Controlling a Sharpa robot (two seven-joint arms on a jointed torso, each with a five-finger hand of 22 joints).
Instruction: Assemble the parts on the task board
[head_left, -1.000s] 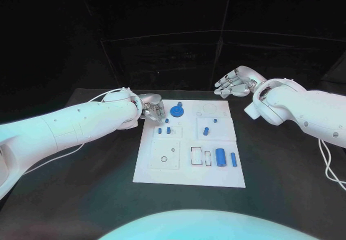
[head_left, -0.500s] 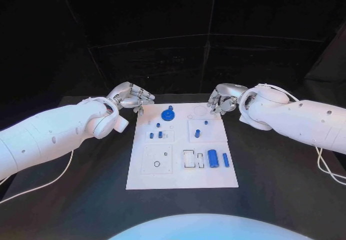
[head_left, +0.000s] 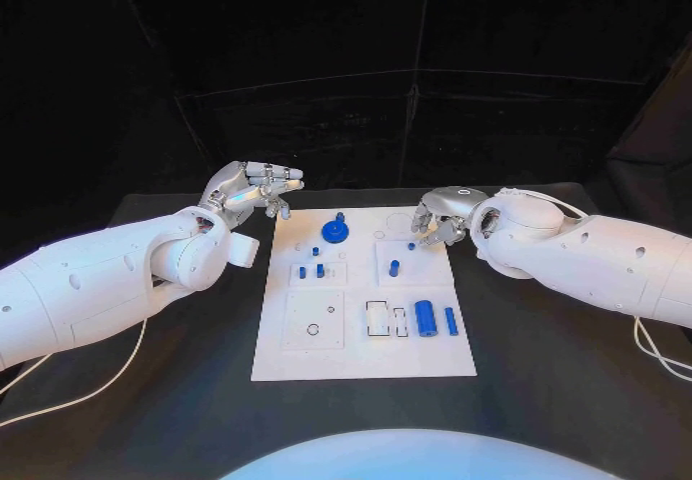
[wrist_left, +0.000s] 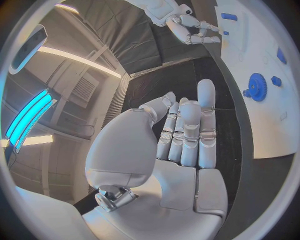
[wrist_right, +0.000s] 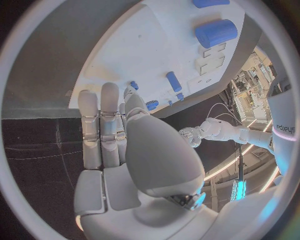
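The white task board (head_left: 361, 345) lies in the middle of the table. On it are a blue gear (head_left: 335, 232), small blue pegs (head_left: 310, 270), a blue peg (head_left: 394, 268), a thick blue cylinder (head_left: 426, 317) and a slim blue pin (head_left: 451, 320). My left hand (head_left: 257, 190) hangs in the air beyond the board's far left corner, fingers nearly straight, holding nothing. My right hand (head_left: 437, 222) hovers over the board's far right corner with fingers bent downward and nothing in them. The left wrist view shows the gear (wrist_left: 257, 87) and my right hand (wrist_left: 190, 27). The thick cylinder (wrist_right: 215, 32) shows in the right wrist view.
Rectangular cut-outs (head_left: 385, 318) and round holes (head_left: 315, 328) mark the board's near half. Black table (head_left: 548, 340) surrounds the board on all sides. White cables (head_left: 656, 350) trail from both arms near the table's sides.
My left hand has lifted off the board's far left edge and moved outward. My right hand has come down and inward to the board's far right corner.
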